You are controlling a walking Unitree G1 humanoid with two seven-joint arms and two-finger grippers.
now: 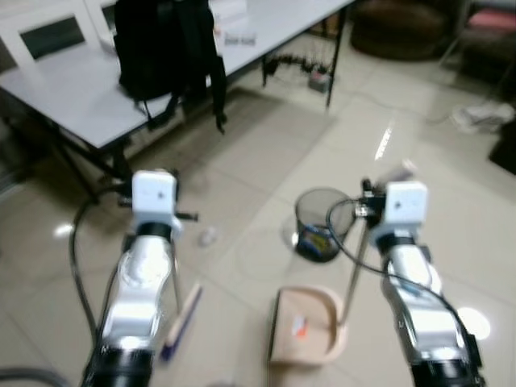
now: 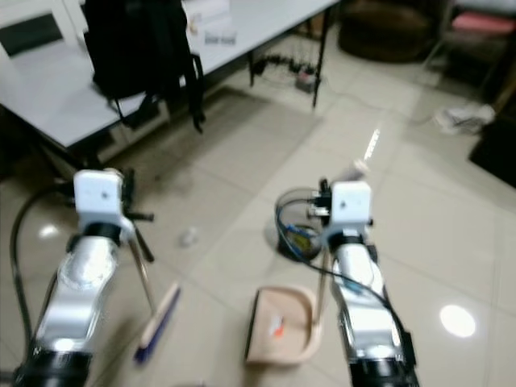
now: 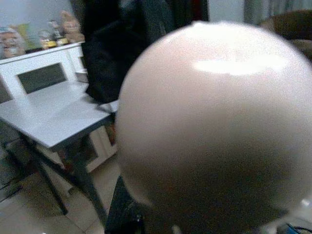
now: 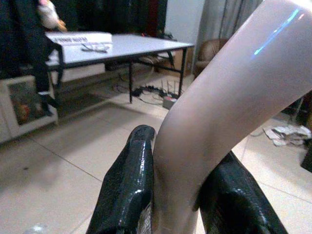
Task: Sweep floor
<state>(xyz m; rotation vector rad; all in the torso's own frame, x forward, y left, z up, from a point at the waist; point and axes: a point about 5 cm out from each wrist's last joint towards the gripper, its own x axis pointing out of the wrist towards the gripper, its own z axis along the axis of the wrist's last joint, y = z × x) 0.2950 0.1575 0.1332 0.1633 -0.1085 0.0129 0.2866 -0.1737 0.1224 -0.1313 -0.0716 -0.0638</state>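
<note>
My left gripper (image 1: 168, 216) is raised over the floor, holding a thin silver broom handle (image 1: 174, 270) that slants down to the brush head (image 1: 182, 318) on the tiles. The handle's rounded pale knob (image 3: 214, 126) sits right in front of the left wrist camera and hides the fingers. My right gripper (image 4: 178, 146) is shut on the beige dustpan handle (image 4: 229, 83), one black finger (image 4: 127, 185) on each side. The beige dustpan (image 1: 302, 326) rests on the floor between my arms with a small orange scrap in it. A small pale piece of litter (image 1: 208, 236) lies on the tiles ahead of the broom.
A dark mesh waste bin (image 1: 322, 222) stands just beyond the dustpan. A white table (image 1: 72, 97) with a black backpack (image 1: 165, 44) runs along the left, with cables and a power strip (image 1: 314, 78) under its far end. Armchairs (image 1: 403, 28) and a crumpled cloth (image 1: 480, 117) are at the back right.
</note>
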